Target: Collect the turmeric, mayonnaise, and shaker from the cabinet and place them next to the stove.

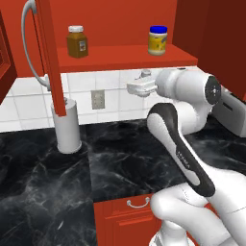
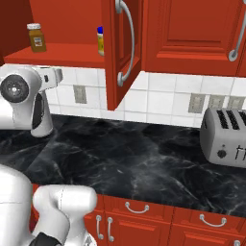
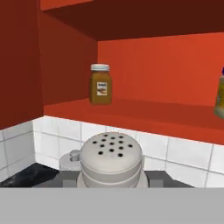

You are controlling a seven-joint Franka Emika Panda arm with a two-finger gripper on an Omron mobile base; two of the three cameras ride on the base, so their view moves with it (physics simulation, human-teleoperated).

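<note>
Black marble counter (image 1: pixel 43 182) runs across the lower half of the left base view, with white tile behind it and the open red cabinet (image 1: pixel 125 56) above. At the left of that view the cabinet's door stands edge-on with its curved silver handle (image 1: pixel 26 38), and below it a tall white paper-towel roll (image 1: pixel 67 126) stands on the counter. On the cabinet shelf, upper left of center, sits the turmeric (image 1: pixel 77 42), upright, with its white lid. Well apart from it, further right on the same shelf, stands the mayonnaise (image 1: pixel 157 40) with its blue lid. Just below the shelf, right of center, the gripper (image 1: pixel 144 77) is clamped on the shaker (image 3: pixel 111 159); in the hand view its round, hole-dotted top sits low in the middle, between the fingers (image 3: pixel 70 162), in front of the tiles. A grey toaster (image 2: pixel 226 137) stands on the counter at the right edge of the right base view.
</note>
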